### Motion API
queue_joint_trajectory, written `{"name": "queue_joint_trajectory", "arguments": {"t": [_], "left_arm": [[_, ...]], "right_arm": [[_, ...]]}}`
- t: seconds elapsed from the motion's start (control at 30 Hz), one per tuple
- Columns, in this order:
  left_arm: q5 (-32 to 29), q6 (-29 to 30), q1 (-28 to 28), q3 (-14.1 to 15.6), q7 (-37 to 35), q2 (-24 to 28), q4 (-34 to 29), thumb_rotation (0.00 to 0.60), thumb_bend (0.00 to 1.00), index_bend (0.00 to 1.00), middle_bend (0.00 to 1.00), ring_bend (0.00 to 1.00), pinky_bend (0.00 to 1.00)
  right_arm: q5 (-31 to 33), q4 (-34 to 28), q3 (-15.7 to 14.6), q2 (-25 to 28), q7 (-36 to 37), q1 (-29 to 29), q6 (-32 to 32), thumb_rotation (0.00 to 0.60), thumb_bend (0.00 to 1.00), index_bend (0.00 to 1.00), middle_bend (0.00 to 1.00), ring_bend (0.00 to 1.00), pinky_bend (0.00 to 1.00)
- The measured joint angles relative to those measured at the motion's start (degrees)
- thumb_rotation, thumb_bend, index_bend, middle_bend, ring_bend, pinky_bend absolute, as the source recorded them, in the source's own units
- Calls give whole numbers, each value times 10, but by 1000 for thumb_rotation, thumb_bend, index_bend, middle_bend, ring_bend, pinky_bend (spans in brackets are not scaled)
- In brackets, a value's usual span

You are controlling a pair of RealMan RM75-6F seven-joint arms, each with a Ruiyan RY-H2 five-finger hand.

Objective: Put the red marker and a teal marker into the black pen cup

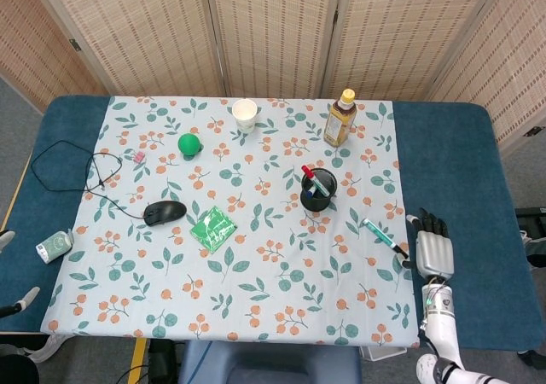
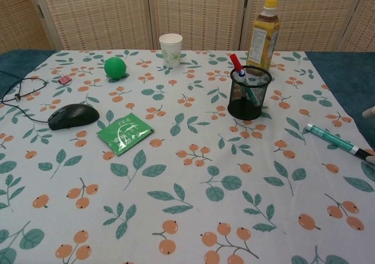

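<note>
Chest view shows "TEA" on the green packet (image 2: 125, 133); bottle (image 2: 262, 33) label unreadable. Right hand (image 1: 433, 249) lies spread beside the teal marker (image 1: 383, 237), holding nothing

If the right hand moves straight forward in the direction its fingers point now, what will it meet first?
Probably nothing on the table. The right hand points toward the far edge, over the bare blue table. The teal marker lies to its left, off that line.
</note>
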Motion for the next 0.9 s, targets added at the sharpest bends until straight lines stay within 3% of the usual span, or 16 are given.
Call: {"name": "queue_joint_trajectory", "arguments": {"t": [0.27,0.4,0.5,0.7,0.9], "left_arm": [[-16,-18,-6,-4,18,-7,-1,600,271,0,81,41,218],[-20,-23,-9,-6,27,-10,-3,600,270,0,81,41,218],[-21,-23,-10,-8,28,-11,-3,600,270,0,81,41,218],[-18,-15,-6,-8,25,-9,-3,600,270,0,80,41,218],[-11,-5,-2,-8,15,-6,-4,600,270,0,81,41,218]], "right_arm": [[43,58,45,23,-10,42,-63,600,241,167,0,0,0],[57,55,66,47,-3,62,-91,600,245,167,0,0,0],[65,26,68,63,2,65,-109,600,244,171,0,0,0],[70,-53,59,94,5,73,-128,600,244,301,27,0,0],[75,-89,39,99,-46,91,-119,600,248,368,45,0,0]]}}
